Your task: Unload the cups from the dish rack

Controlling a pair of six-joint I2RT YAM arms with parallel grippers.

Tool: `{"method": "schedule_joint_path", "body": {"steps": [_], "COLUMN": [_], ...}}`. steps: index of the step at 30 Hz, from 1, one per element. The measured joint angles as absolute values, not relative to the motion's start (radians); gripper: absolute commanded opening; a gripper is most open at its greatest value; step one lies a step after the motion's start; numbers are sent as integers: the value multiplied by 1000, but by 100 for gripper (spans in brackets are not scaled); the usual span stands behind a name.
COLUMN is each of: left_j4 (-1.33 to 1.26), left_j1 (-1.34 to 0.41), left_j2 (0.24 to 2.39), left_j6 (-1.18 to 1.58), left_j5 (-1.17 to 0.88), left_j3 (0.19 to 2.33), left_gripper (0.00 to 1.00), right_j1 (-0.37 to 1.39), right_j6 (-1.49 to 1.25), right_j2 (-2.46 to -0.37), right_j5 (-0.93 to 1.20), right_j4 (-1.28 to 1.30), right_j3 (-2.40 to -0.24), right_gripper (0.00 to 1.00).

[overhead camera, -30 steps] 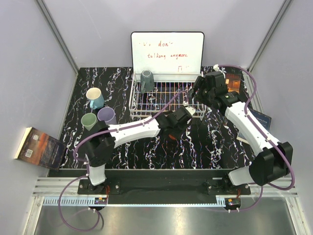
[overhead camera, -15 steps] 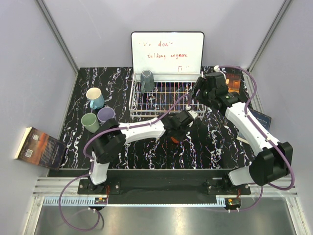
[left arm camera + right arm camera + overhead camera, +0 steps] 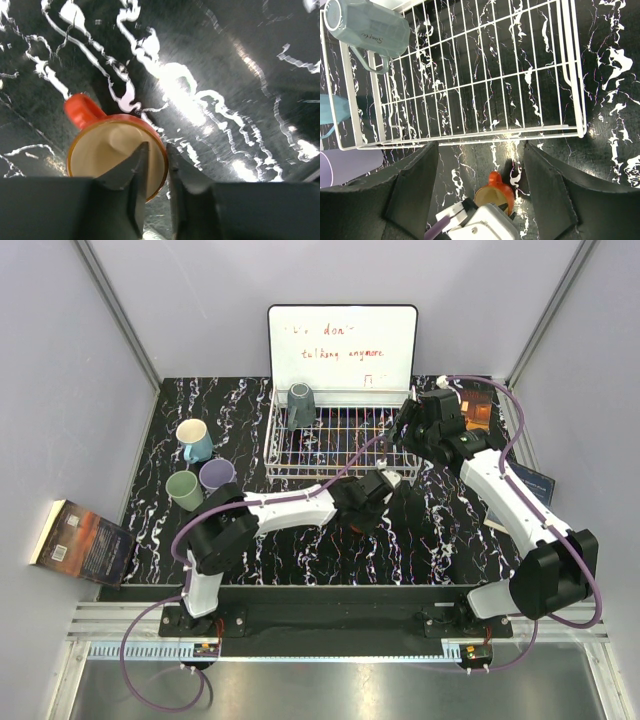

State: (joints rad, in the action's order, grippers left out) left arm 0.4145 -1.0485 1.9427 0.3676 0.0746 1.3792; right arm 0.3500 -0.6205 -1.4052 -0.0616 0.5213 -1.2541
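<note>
Orange cup sits upright in the left gripper, which is opening around its rim with one finger inside, over the tabletop just before the dish rack. The right gripper hangs spread wide above the rack, which holds a dark grey cup.

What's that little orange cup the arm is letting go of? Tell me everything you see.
The orange cup is small and glossy, orange outside, cream inside, with one rounded handle. It is upright and looks empty. The left gripper is opening around its rim, one finger inside, one outside. It is outside the dish rack, just in front of it, over the black marbled table; whether it touches the table is unclear.
</note>
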Motion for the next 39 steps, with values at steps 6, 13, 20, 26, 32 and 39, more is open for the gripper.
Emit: {"method": "schedule_joint_path", "body": {"steps": [6, 13, 20, 26, 32, 39], "left_j4": [430, 461, 529, 544, 556, 589], "left_j1": [-1050, -1053, -1050, -914, -614, -450], "left_j2": [1937, 1855, 1751, 1610, 1597, 1844], "left_j6": [368, 349, 318, 320, 345, 344], "left_j5": [83, 114, 198, 219, 287, 281], "left_j3": [1361, 1376, 1494, 1567, 1617, 1903], "left_gripper": [50, 62, 77, 79, 82, 87], "right_j1": [350, 350, 350, 350, 349, 348], "right_j6": [-621, -621, -617, -617, -619, -630], "right_j2": [-1405, -1396, -1396, -1396, -1396, -1398], "right_j5": [-61, -61, -60, -56, -28, 40], "right_j4": [521, 521, 521, 521, 520, 518], "right_j3": [-1253, -1253, -1253, -1253, -1252, -1239], "right_gripper": [76, 76, 76, 76, 76, 75]}}
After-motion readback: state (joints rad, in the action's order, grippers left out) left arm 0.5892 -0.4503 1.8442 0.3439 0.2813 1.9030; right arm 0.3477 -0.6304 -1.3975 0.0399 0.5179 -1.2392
